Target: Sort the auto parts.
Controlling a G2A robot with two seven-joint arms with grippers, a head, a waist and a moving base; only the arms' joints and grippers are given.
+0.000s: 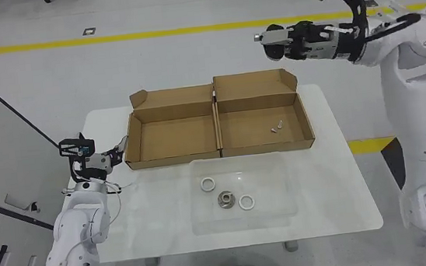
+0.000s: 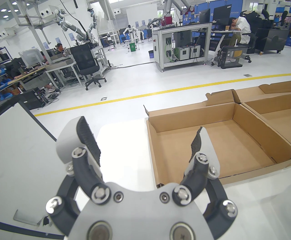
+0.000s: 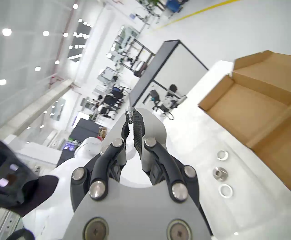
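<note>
Screw [image 3: 129,114] is pinched between the right gripper's [image 3: 131,119] closed tips, held high, seemingly for the box [image 1: 252,133] with similar small parts [image 1: 277,125], while the left gripper [image 2: 145,138] hangs wide open.

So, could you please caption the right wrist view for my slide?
Right gripper shut on a small threaded part; two rings and a flanged nut lie in the tray.

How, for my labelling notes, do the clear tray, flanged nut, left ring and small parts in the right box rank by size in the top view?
1. clear tray
2. flanged nut and left ring: these look alike, so unranked
3. small parts in the right box
</note>
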